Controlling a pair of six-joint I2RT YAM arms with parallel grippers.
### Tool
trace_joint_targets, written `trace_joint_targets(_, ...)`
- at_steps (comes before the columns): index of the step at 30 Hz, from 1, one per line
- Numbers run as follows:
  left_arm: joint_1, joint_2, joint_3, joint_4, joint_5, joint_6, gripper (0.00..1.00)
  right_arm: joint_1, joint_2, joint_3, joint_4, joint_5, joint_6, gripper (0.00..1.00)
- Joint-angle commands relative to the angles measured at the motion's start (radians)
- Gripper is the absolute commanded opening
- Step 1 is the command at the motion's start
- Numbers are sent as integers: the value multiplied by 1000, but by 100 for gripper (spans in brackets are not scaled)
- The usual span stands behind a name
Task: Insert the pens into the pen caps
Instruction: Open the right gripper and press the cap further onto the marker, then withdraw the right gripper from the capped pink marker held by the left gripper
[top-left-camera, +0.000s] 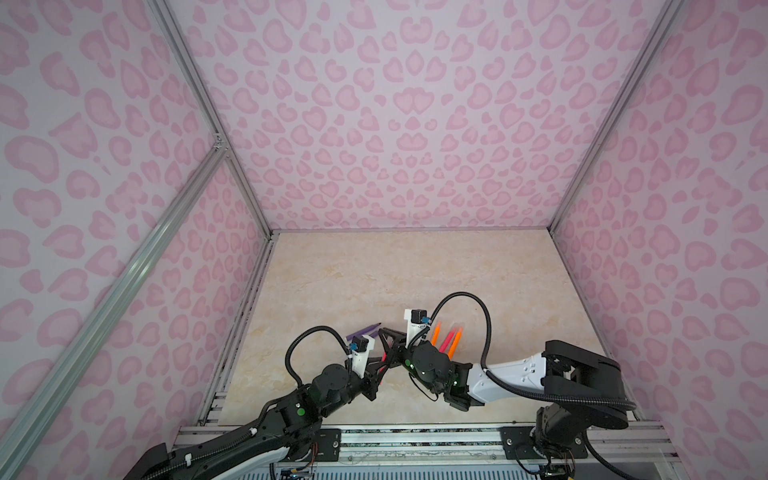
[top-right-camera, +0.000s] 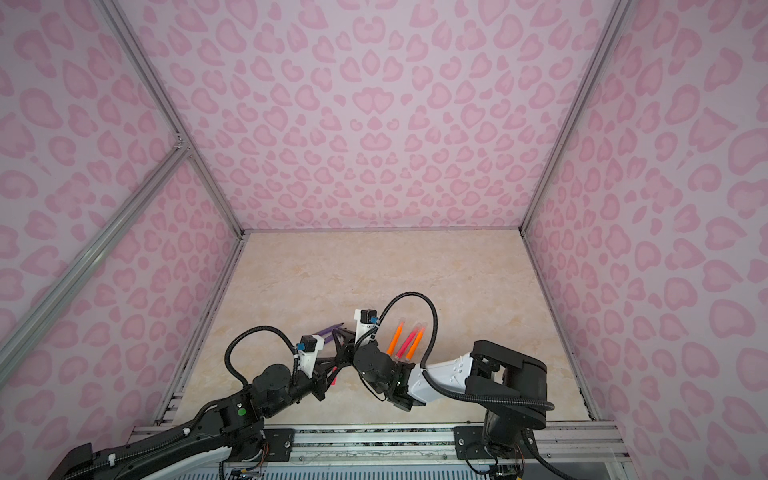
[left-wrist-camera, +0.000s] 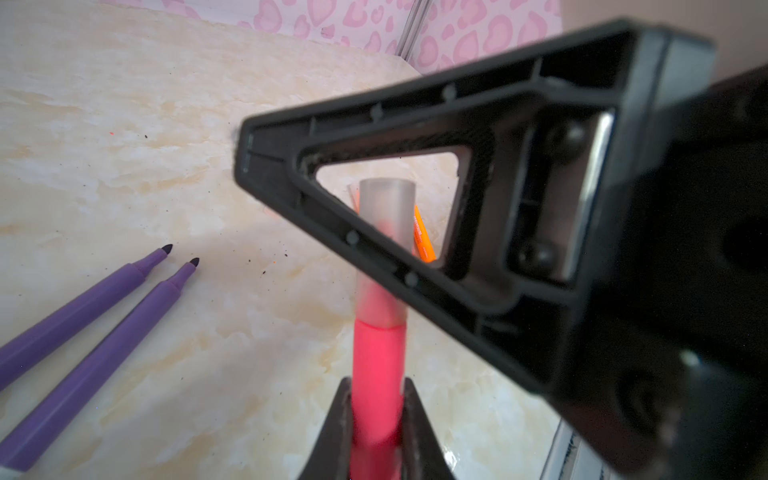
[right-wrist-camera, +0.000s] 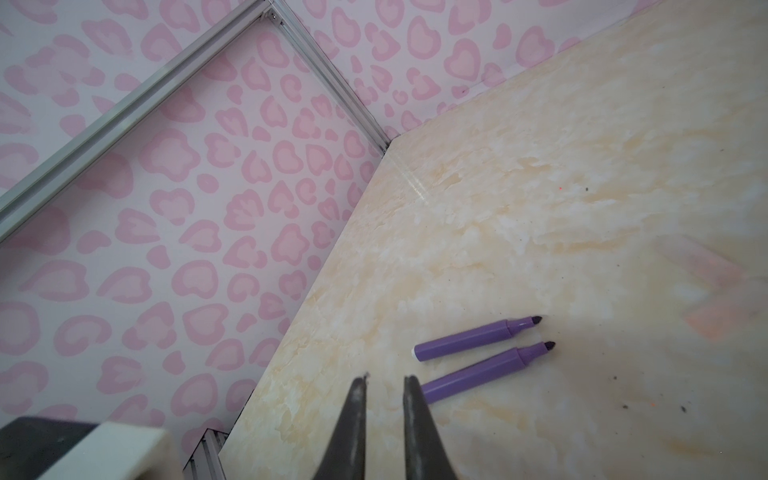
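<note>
Now we have the left gripper (left-wrist-camera: 376, 399) pinching the slim pink-red felt-tip pen (left-wrist-camera: 378, 361) low on its barrel. Its jaws press on from both sides, so the whole tip end stands free above the beige marbled tabletop (top-left-camera: 415, 270). On that tip sits a short clear plastic pen cap (left-wrist-camera: 385, 208), its rim meeting the coloured shoulder of the barrel. We judge it home, or very nearly so. We hold the pen in the air, around the middle of the table's near half, because there the other arm can meet it end on.

The right gripper (right-wrist-camera: 386, 380) has its fingers (right-wrist-camera: 415, 424) drawn together by the clear cap. In the left wrist view one of them, a black triangular frame, crosses right in front of the cap. Whether it touches the cap we cannot tell. Closed like that it could hold the cap on the pen's tip, which we take to be the reason.

Two purple hexagonal felt-tip pens (right-wrist-camera: 465, 338) lie side by side just far-left of the grippers. Their dark tips are bare and point the same way, which makes the next pick easy. To the right a trio of pens (top-left-camera: 446, 341), two orange and one pink-red, lies parked together, out of the way. Pale ends hint at caps, though only faintly.
</note>
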Motion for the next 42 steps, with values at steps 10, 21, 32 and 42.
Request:
trace_joint_targets(10,17,-43,0,33,-329,-70,4,76,93,-28,29,-54,1,0)
trace_joint_targets(21,35,-41,-7,60,-384,-54,4,101,120,-71,163,-88,53,0)
trace_joint_targets(32,77,-134,48,102,-378,117,4,98,82,-75,167,-126,31,0)
trace_joint_targets(42,160,-9,189,116,-248,124,4,100,31,-113,194,-101,-84,0)
